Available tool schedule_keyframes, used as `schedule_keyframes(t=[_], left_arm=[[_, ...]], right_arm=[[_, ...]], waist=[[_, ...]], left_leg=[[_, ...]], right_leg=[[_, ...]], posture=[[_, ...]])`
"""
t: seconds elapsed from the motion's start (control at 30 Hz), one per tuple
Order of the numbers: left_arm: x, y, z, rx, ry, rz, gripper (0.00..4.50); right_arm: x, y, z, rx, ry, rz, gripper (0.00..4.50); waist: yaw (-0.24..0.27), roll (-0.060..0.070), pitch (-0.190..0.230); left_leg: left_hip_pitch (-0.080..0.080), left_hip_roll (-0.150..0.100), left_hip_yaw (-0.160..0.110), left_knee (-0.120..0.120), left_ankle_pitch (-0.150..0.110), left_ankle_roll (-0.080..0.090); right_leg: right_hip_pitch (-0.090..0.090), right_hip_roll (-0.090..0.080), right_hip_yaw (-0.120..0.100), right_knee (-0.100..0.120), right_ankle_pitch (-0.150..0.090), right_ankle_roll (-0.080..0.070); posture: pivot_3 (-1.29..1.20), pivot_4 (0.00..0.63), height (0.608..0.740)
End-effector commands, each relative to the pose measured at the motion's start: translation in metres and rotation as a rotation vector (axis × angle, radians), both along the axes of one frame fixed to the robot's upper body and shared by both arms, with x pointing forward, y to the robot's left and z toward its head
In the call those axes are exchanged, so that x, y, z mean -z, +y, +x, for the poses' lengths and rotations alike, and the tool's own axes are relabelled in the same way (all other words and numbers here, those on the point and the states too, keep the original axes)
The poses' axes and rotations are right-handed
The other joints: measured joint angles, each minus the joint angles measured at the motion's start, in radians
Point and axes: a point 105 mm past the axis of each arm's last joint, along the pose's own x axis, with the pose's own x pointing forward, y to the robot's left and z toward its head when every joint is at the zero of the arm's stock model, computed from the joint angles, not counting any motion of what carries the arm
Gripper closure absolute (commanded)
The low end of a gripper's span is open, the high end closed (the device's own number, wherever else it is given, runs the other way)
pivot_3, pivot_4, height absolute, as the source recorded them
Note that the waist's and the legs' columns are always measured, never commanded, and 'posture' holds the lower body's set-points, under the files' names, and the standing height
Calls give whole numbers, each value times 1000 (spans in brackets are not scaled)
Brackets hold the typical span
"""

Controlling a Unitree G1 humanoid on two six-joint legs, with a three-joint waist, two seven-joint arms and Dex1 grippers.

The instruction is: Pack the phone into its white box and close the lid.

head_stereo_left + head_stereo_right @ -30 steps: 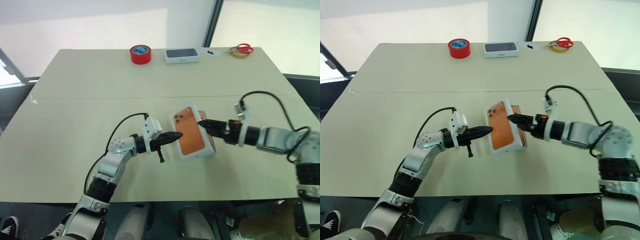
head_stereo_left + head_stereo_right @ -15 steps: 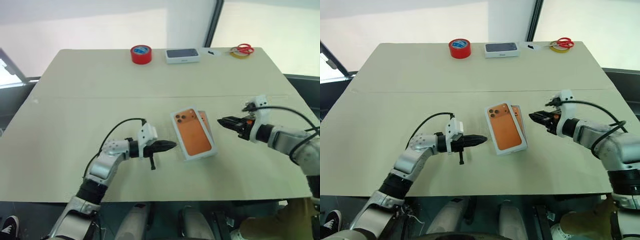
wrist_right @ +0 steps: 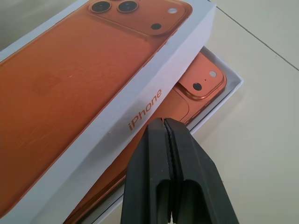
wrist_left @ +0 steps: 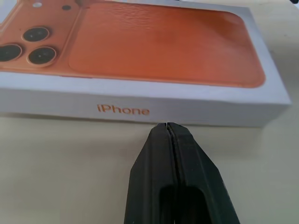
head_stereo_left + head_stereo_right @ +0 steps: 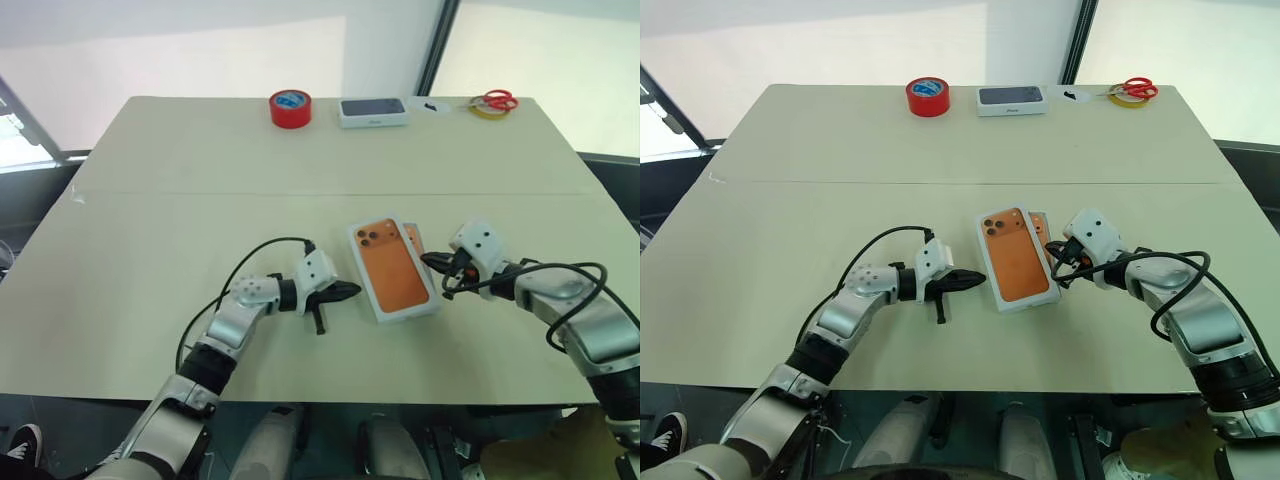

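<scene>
The white cardboard lid with its orange phone picture [image 5: 393, 269] lies askew over the shallow white cardboard box [image 3: 219, 100] mid-worktop [image 5: 150, 220]. The right wrist view reveals what the head views barely hint at: the flat orange smartphone [image 3: 198, 81] lying inside the box, its camera corner uncovered. The left claw [image 5: 345, 292], fingers pressed together and holding nothing, points level at the lid's long side. The right claw [image 5: 1060, 270], likewise closed and empty, aims at the opposite edge.
</scene>
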Motion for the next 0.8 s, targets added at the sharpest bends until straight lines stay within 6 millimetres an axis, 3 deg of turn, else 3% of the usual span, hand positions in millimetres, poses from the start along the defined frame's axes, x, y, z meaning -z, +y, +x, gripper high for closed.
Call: schedule_keyframes(t=[0.03, 0.37, 0.57, 0.67, 0.8], left_arm=[[-5, -7, 9, -24, -23, -37, 4500], [-20, -33, 30, -42, -56, -93, 4500], [-23, -34, 31, -35, -67, -102, 4500], [-24, -28, 33, -57, -74, -105, 4500], [-31, -24, 35, -68, -104, -110, 4500]], right_arm=[[-16, -2, 1, 9, -73, -13, 4472], [-24, -12, 14, 65, -116, -58, 4472], [-12, -23, 22, 119, -89, -109, 4472], [2, -25, 12, 75, -29, -157, 4472], [-9, -35, 17, 105, -87, -187, 4472]], waist=[[0, 0, 0], [0, 0, 0], [1, 0, 0], [0, 0, 0], [-2, 0, 0]], left_leg=[[0, 0, 0, 0, 0, 0], [0, 0, -2, 4, 0, 0], [0, -1, -2, 5, 0, 0], [0, -1, -2, 5, 0, 0], [0, -1, -2, 5, 0, 0]], right_leg=[[0, 0, 0, 0, 0, 0], [3, 0, -2, 0, 0, 0], [3, 0, -3, 1, 0, 0], [3, 0, -3, 1, 0, 1], [3, 0, -3, 1, 0, 1]], posture=[[0, 150, 740], [0, 150, 740], [0, 150, 740], [0, 150, 740], [0, 150, 740]])
